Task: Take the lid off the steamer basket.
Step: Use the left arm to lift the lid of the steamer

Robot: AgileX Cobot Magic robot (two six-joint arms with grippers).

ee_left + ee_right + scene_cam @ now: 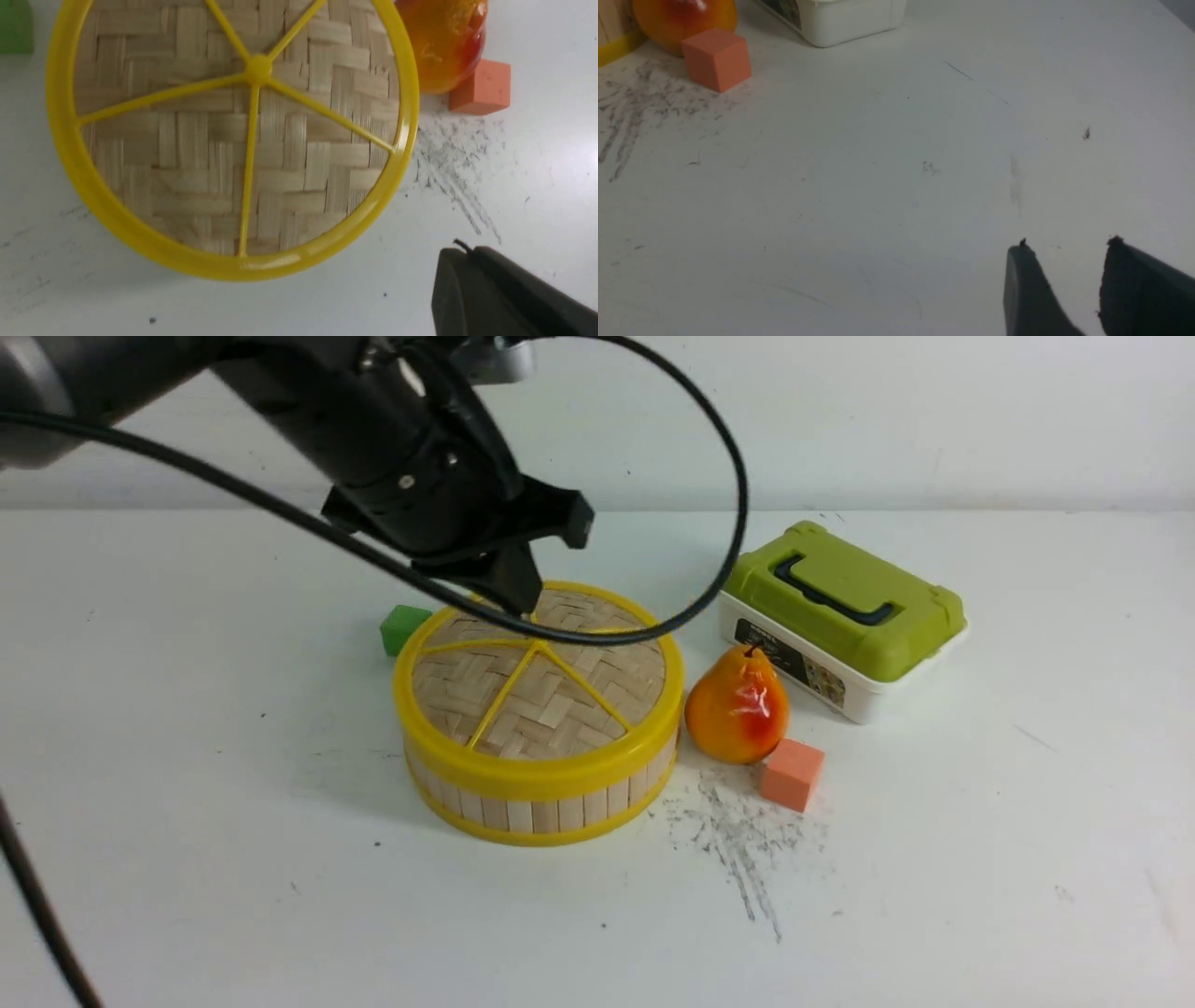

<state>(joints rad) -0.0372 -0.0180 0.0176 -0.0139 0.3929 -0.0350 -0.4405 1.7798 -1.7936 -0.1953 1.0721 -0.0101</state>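
Observation:
The lid (pixel 537 686), woven bamboo with a yellow rim and spokes, sits closed on the steamer basket (pixel 541 812) at the table's middle. It fills the left wrist view (pixel 210 154). My left gripper (pixel 518 597) hangs high above the table, well clear of the lid, its two fingers pressed together and empty; in its wrist view (pixel 460 254) the tips are over bare table beside the rim. My right gripper (pixel 1066 245) is open and empty over bare table to the right, outside the front view. A sliver of the basket (pixel 612 44) shows in the right wrist view.
A green cube (pixel 403 627) lies behind the basket on the left. A pear (pixel 738 705) and an orange cube (pixel 792 773) stand close to its right. A white box with a green lid (pixel 840 602) is further right. A black cable (pixel 738 495) loops over the lid.

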